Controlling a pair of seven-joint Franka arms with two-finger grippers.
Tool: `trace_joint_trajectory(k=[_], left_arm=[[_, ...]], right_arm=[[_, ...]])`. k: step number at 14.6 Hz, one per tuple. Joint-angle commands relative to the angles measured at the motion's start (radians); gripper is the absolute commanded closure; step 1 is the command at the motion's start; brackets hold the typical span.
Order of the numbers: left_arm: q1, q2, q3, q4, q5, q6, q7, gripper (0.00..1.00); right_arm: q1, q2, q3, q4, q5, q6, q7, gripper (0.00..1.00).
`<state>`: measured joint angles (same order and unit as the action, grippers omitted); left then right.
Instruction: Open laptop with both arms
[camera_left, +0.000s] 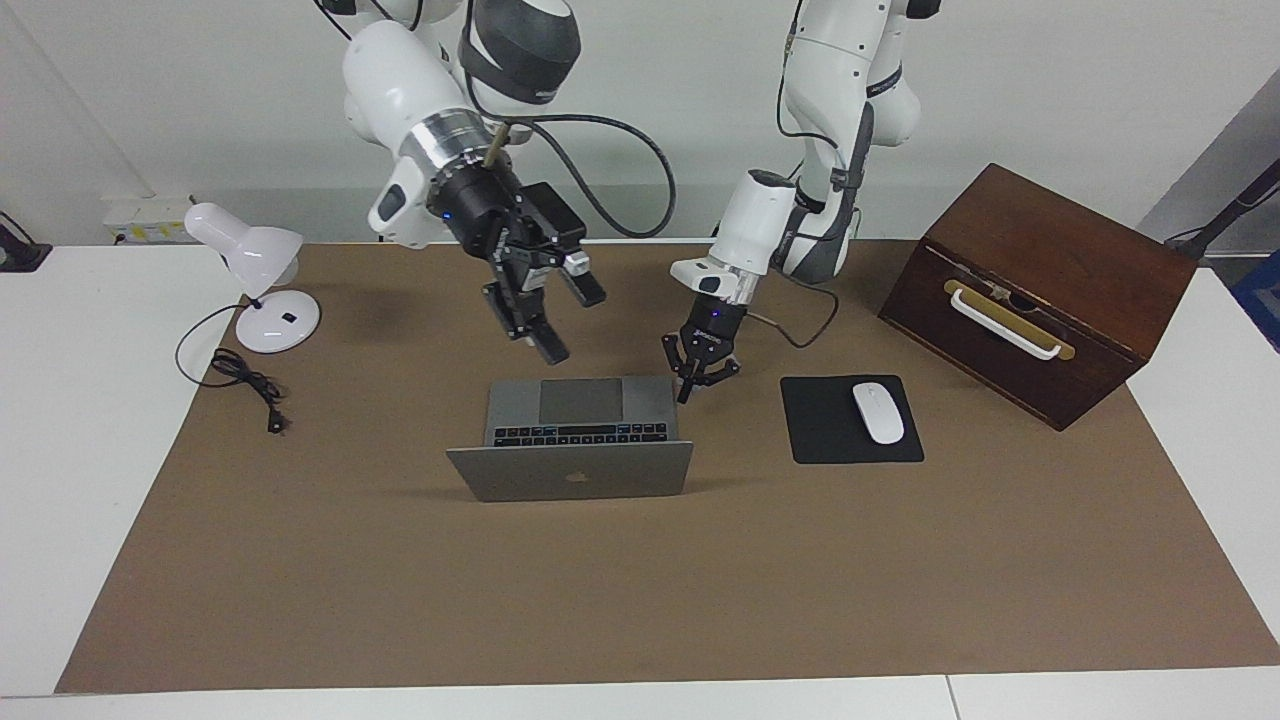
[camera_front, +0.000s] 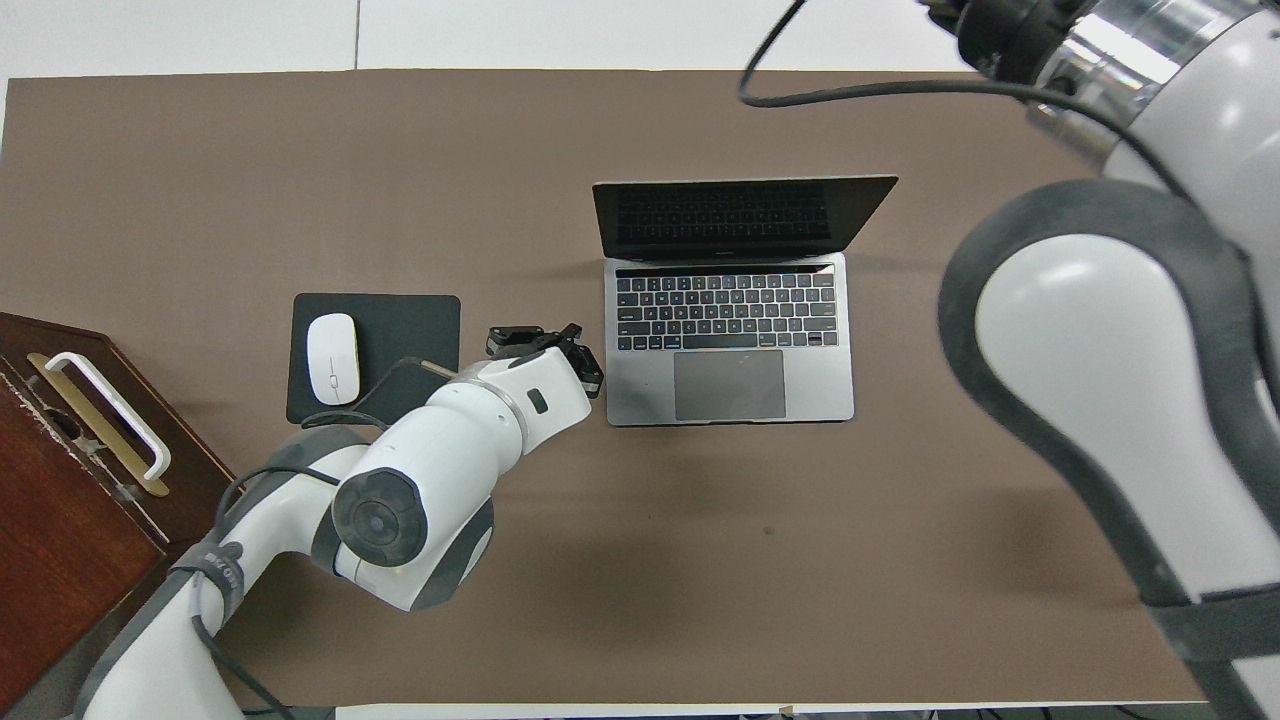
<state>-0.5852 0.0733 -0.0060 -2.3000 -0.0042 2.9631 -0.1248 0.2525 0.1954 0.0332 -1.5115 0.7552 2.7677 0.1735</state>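
The silver-grey laptop (camera_left: 570, 470) (camera_front: 730, 330) stands open on the brown mat. Its lid is upright, the apple logo faces away from the robots, and the black keys and grey trackpad are showing. My left gripper (camera_left: 700, 375) (camera_front: 545, 345) is shut and low beside the laptop's base, at the trackpad corner toward the left arm's end. I cannot tell whether it touches the laptop. My right gripper (camera_left: 572, 322) is open and empty, raised high above the table. In the overhead view only that arm's body shows.
A black mouse pad (camera_left: 820, 440) (camera_front: 410, 320) with a white mouse (camera_left: 878, 412) (camera_front: 332, 357) lies beside the laptop toward the left arm's end. A wooden box (camera_left: 1040, 290) (camera_front: 60, 480) with a white handle stands past it. A white desk lamp (camera_left: 260, 270) and its cord (camera_left: 245, 380) are at the right arm's end.
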Motion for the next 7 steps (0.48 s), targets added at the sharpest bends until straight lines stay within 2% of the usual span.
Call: trace_joint_trajectory(k=[1, 5, 7], left_arm=[[0.045, -0.052, -0.005, 0.085, 0.010, -0.223, -0.006, 1.00], [0.108, -0.073, -0.003, 0.221, 0.009, -0.494, -0.006, 1.00], [0.152, -0.082, -0.002, 0.289, 0.009, -0.625, -0.006, 1.00]], right_arm=[[-0.076, 0.035, 0.013, 0.103, -0.161, -0.161, -0.051, 0.00], [-0.121, 0.027, 0.010, 0.106, -0.290, -0.334, -0.106, 0.00], [-0.147, 0.012, 0.007, 0.103, -0.304, -0.434, -0.114, 0.00]])
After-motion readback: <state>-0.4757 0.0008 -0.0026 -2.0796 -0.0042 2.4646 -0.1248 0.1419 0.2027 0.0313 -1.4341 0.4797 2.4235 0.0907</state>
